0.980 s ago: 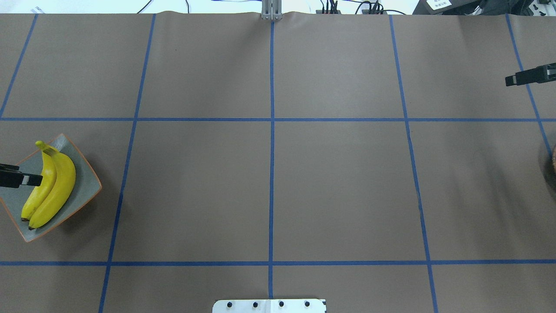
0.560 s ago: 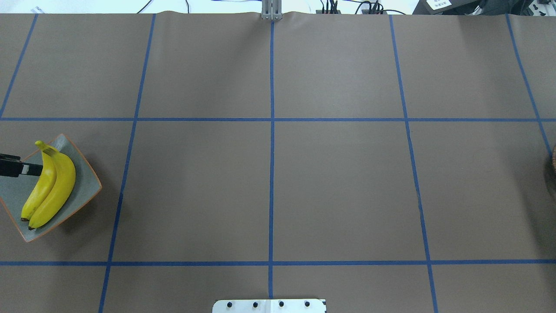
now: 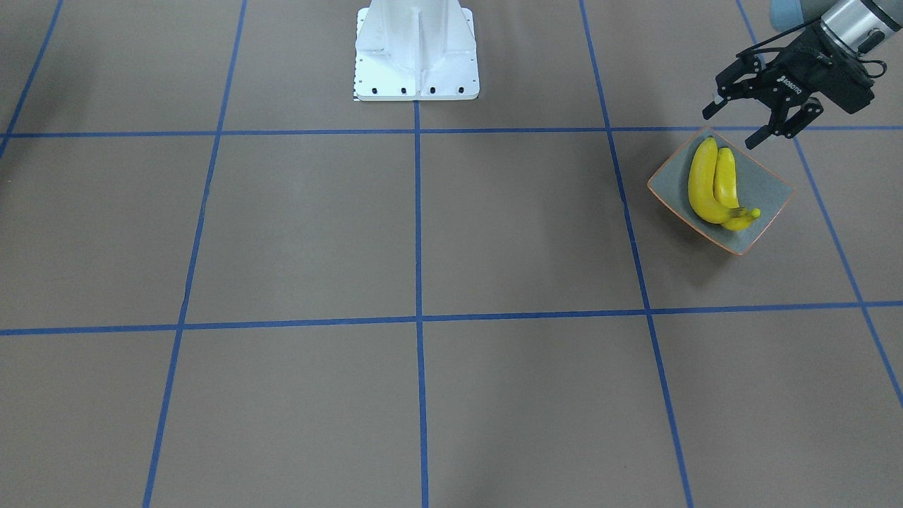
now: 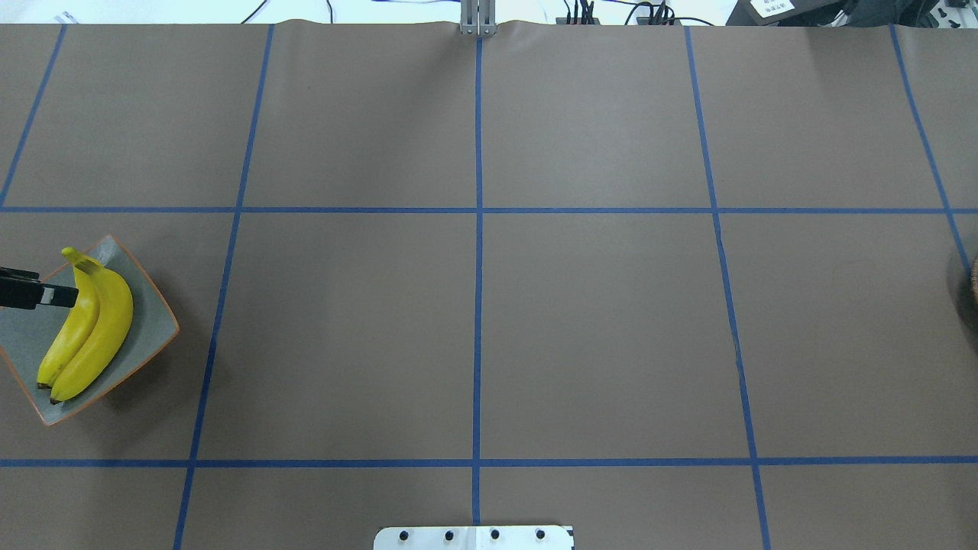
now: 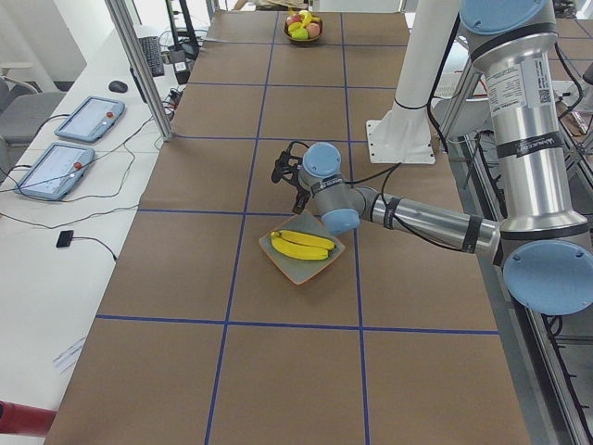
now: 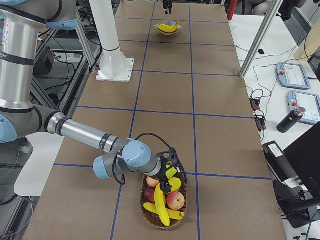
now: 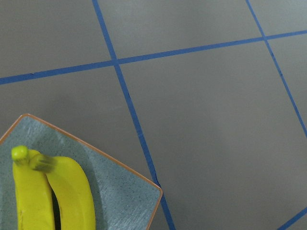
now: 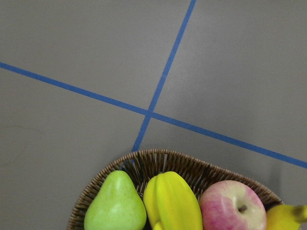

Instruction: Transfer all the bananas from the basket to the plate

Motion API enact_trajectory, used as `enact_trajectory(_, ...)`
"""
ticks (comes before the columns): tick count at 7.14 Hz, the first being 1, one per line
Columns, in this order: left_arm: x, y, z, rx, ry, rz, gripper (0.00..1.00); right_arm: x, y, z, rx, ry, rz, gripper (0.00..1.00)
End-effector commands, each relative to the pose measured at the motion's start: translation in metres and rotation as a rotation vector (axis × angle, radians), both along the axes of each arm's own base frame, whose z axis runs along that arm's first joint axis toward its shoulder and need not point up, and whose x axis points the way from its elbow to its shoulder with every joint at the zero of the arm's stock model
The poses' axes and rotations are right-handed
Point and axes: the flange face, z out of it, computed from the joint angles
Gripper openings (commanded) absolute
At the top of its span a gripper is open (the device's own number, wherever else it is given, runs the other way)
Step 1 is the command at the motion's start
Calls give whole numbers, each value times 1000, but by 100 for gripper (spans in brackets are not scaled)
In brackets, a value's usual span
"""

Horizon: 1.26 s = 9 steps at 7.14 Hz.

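Two yellow bananas (image 3: 705, 185) lie side by side on the grey-green plate (image 3: 770, 189), at the table's left end in the overhead view (image 4: 92, 325). My left gripper (image 3: 732, 127) hangs open and empty well above the plate. The left wrist view shows the plate (image 7: 127, 191) and the banana stems (image 7: 29, 163). My right gripper (image 6: 167, 164) shows only in the exterior right view, over the wicker basket (image 6: 142, 212); it is open and empty. More bananas (image 6: 160, 202) lie in the basket (image 8: 158, 160), and one shows in the right wrist view (image 8: 175, 203).
The basket also holds a green pear (image 8: 115, 206) and a red apple (image 8: 232, 208). The white robot base (image 3: 416, 49) stands at the middle of the table's near edge. Blue tape lines divide the brown table into squares.
My right gripper has left the overhead view past its right edge. My left gripper has shifted slightly toward the table's far side, along the bananas' stem end. The bananas on the plate have not moved.
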Motion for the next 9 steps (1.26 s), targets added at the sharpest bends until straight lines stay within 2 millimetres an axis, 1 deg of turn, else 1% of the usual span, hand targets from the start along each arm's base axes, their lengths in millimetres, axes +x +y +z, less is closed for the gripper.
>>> enact_trajectory(1,0,0,0,1,0,0,100,2,8,6,-164,-102,118,98)
enact_trajectory(2,0,0,0,1,0,0,100,0,6,-1,-324,-211,260,99)
enact_trajectory(3,0,0,0,1,0,0,100,-1,10,6,-443,-262,343,98)
enact_trajectory(4,0,0,0,1,0,0,100,0,12,5,-642,-360,516,99)
enact_trajectory(5,0,0,0,1,0,0,100,13,25,14,-727,-406,632,100)
enact_trajectory(6,0,0,0,1,0,1,100,23,51,44,-782,-410,691,100)
enact_trajectory(7,1,-1,-1,1,1,1,100,47,54,41,-723,-430,759,100)
enact_trajectory(8,1,-2,-1,2,2,1,100,46,74,40,-673,-482,737,100)
enact_trajectory(9,2,-2,0,-1,1,1,100,45,80,39,-675,-475,754,100)
